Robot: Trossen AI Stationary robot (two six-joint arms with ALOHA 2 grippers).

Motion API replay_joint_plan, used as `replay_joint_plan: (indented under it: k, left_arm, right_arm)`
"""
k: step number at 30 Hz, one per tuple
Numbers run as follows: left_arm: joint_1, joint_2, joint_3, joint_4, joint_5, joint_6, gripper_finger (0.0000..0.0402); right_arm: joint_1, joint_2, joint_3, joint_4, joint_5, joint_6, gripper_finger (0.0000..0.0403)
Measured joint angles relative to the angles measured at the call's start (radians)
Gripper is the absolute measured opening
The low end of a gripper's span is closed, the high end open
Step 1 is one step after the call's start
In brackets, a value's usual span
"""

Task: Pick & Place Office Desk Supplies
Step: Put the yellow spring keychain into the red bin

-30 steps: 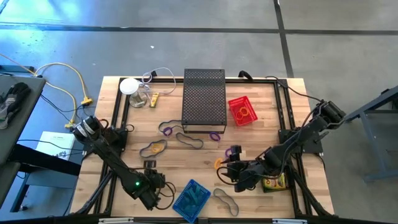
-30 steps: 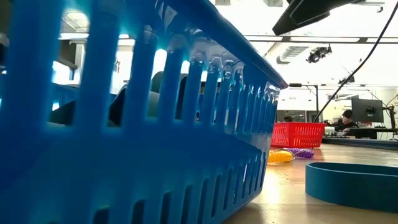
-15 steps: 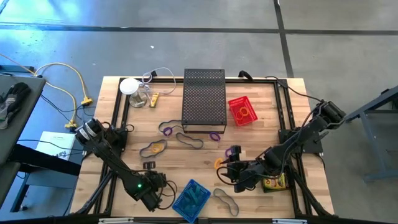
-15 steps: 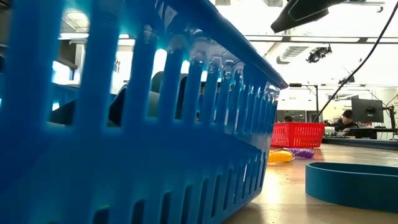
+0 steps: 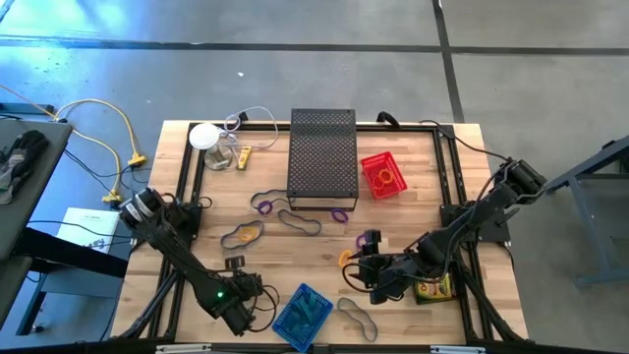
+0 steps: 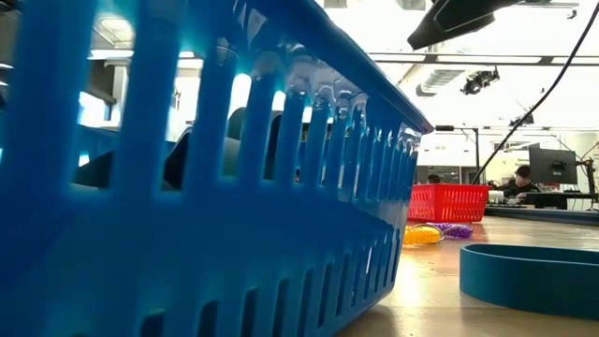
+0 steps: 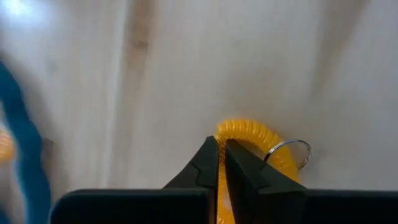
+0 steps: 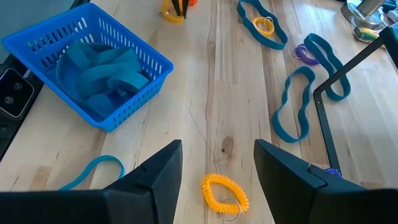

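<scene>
The table has a light wooden top and stands on a grey concrete floor. Dark lines cross this floor, one along the far side and one diagonal. On the left of the table there is a dark side desk, and yellow cables lie on the floor near it. A white sheet of paper lies beside this desk. On the right, a grey metal frame stands on the floor. In the low view the room behind is bright, with long ceiling lights and a white ceiling. Far away, a person sits at a monitor.
</scene>
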State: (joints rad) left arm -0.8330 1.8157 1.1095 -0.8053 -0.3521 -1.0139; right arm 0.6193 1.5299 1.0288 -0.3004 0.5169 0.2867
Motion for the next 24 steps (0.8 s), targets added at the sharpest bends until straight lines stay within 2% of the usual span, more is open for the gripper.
replay_joint_plan:
  k: [4, 9, 16, 21, 24]
  left_arm:
    - [0.015, -0.066, 0.010, -0.004, -0.132, 0.031, 0.0006]
    - [0.034, -0.140, 0.011, 0.017, -0.189, 0.096, 0.0005]
    - [0.048, -0.209, 0.012, 0.108, -0.417, 0.148, 0.0005]
    - [0.048, -0.222, 0.012, 0.272, -0.553, 0.315, 0.0005]
    - [0.057, -0.224, 0.013, 0.429, -0.613, 0.488, 0.0005]
  right_arm:
    - [0.000, 0.000, 0.000, 0.002, 0.000, -0.002, 0.0188]
    - [0.000, 0.000, 0.000, 0.007, 0.004, -0.001, 0.0188]
    - [0.000, 0.000, 0.000, 0.029, 0.004, 0.007, 0.0188]
    - [0.000, 0.000, 0.000, 0.028, 0.000, 0.051, 0.0188]
    - [0.000, 0.000, 0.000, 0.029, 0.001, 0.076, 0.0188]
